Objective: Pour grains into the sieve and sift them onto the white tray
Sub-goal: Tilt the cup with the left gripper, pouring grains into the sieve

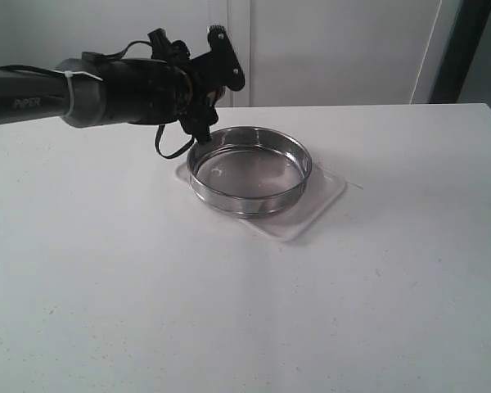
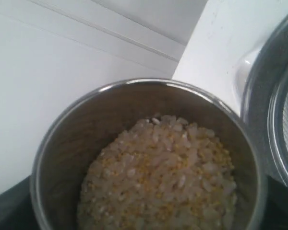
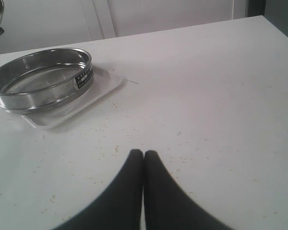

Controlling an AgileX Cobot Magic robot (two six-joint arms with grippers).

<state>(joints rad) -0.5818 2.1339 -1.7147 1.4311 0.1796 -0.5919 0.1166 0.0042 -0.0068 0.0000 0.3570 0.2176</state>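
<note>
Right fingers (image 3: 127, 191), black and tapered, touch; steel sieve (image 1: 250, 199) tops white tray (image 1: 315, 206).

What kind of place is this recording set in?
Likely a robot test bench rather than a kitchen: plain white table, white wall panels behind, a sieve on a tray.

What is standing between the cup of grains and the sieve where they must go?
Nothing that I can see. The cup of grains is right beside the sieve, whose top is open, on the white tray. The right claw is shut and well away from it.
</note>
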